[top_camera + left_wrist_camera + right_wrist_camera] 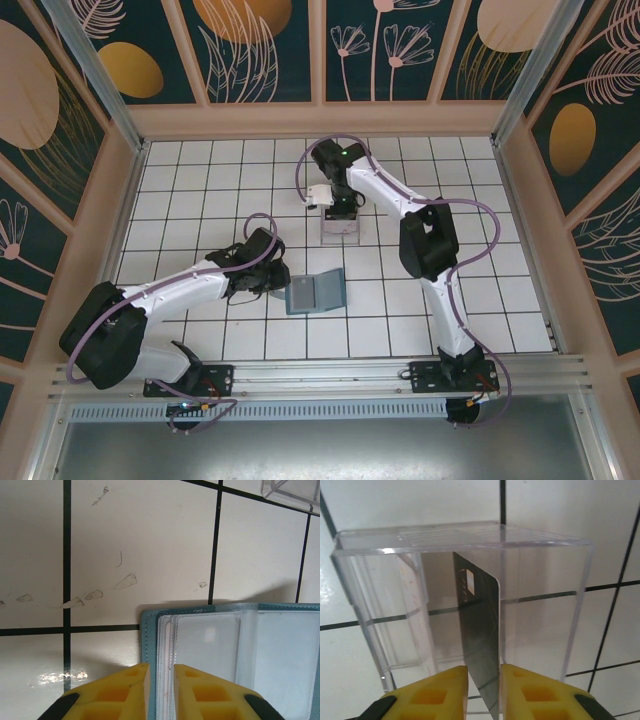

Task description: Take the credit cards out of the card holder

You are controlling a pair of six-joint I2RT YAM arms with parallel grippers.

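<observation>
Looking down from the top view, the holder (315,292) lay open and flat near the table's middle, its long axis running from 9 to 3 o'clock. The left gripper (280,283) sat at the holder's 9 o'clock edge, just above it. The right gripper (340,210) hung well apart at about 12 o'clock from the holder, over the clear tray (340,232), so the left arm was much the nearer to the holder. In the left wrist view, the left gripper (161,692) had its jaws part open above the holder's (280,650) left border and sleeve edge, which ran up between them toward 12 o'clock. The clear sleeves spread off toward 3 o'clock, and whether one held a card could not be told. A corner of the tray (292,492) showed at 1 o'clock. In the right wrist view, the dark card (480,625) stood on edge inside the tray (545,605), its long axis pointing from the right gripper (484,692) toward 12 o'clock. The jaws sat close on either side of its near end, but they were open and not pinching it. Any next card would probably mean backing straight out toward 6 o'clock along that axis.
</observation>
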